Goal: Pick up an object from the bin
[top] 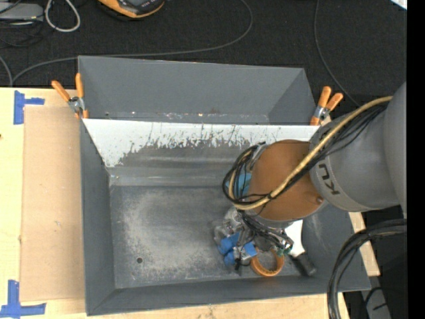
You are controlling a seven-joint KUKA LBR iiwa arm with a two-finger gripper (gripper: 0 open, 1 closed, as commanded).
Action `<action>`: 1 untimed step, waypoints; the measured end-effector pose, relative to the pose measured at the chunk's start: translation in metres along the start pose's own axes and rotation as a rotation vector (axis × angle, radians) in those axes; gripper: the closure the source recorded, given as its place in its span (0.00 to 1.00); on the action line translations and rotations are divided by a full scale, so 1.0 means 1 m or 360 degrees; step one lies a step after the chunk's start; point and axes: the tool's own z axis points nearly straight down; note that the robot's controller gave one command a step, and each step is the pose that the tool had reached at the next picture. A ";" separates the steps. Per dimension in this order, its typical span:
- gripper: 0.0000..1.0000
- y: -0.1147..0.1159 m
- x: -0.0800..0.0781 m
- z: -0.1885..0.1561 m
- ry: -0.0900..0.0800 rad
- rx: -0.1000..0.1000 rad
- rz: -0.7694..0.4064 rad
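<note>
My gripper (247, 234) is low in the bin's front right part, down among a small cluster of things. Right below and to its left lies a blue plastic piece (232, 247), touching or nearly touching the gripper. An orange ring-shaped thing (267, 266) lies just in front of it, near the bin's front wall. A white flat piece (296, 236) shows to its right, partly hidden by the arm. A short black thing (305, 266) lies at the front right corner.
The arm with its brown cover and cables reaches in from the right and hides the bin's right side. The bin's left half and back slope hold bare grey floor.
</note>
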 end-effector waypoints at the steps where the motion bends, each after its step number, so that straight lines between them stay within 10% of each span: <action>1: 1.00 0.000 0.000 0.000 0.0000 0.0000 0.0003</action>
